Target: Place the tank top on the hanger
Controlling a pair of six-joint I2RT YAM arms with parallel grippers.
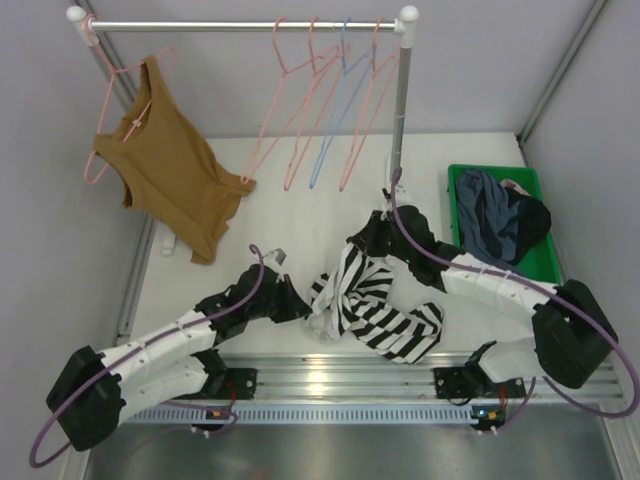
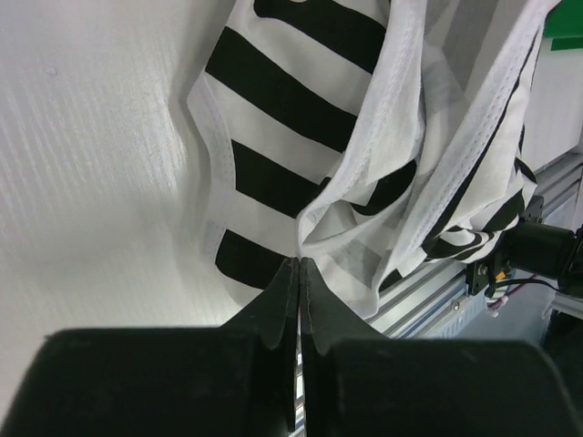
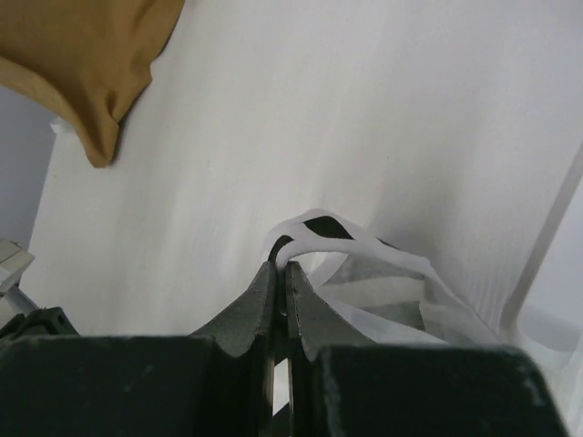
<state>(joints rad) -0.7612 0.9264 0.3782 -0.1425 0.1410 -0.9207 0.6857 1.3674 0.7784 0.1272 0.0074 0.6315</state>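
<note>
The black-and-white striped tank top (image 1: 385, 315) lies bunched on the table between the two arms. My left gripper (image 1: 306, 302) is at its left edge; in the left wrist view the left gripper (image 2: 299, 262) is shut, with the tank top (image 2: 301, 127) gathered at its tips. My right gripper (image 1: 366, 247) is at the garment's far end; in the right wrist view the right gripper (image 3: 281, 266) is shut on a white hem loop of the tank top (image 3: 364, 250). Several pink wire hangers (image 1: 296, 120) hang empty on the rail, well behind both grippers.
A brown top (image 1: 170, 170) hangs on a pink hanger at the rail's left end. A light blue hanger (image 1: 338, 115) hangs among the pink ones. The rail's post (image 1: 400, 110) stands just behind the right arm. A green bin (image 1: 462, 180) at right holds dark garments.
</note>
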